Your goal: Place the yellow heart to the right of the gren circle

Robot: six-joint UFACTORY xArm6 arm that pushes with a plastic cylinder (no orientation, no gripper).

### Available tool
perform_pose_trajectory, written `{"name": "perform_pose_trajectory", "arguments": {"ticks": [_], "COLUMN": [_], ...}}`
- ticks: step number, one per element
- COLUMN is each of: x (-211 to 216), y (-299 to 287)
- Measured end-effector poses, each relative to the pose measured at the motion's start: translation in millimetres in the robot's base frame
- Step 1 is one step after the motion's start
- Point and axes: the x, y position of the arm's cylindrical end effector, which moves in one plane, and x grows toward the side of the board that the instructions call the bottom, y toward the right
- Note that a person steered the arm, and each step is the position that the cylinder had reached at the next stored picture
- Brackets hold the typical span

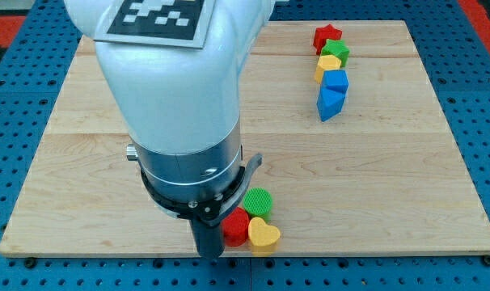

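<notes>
The yellow heart (264, 235) lies near the board's bottom edge, just below the green circle (259, 201) and touching it. A red block (236, 227) sits against both, on their left. My tip (210, 254) is at the bottom edge of the board, right next to the red block's left side and left of the yellow heart. The arm's white and grey body hides the board above and to the left of these blocks.
At the view's top right a column of blocks runs downward: a red star (327, 35), a green star (337, 52), a yellow hexagon (329, 65), a blue cube (335, 81) and another blue block (331, 103). The wooden board (390, 178) lies on a blue perforated table.
</notes>
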Motion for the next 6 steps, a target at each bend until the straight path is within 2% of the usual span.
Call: {"name": "perform_pose_trajectory", "arguments": {"ticks": [2, 3, 4, 6], "x": [-0.4, -1.2, -1.2, -12.1], "y": [16.1, 35.2, 86.7, 112.3]}}
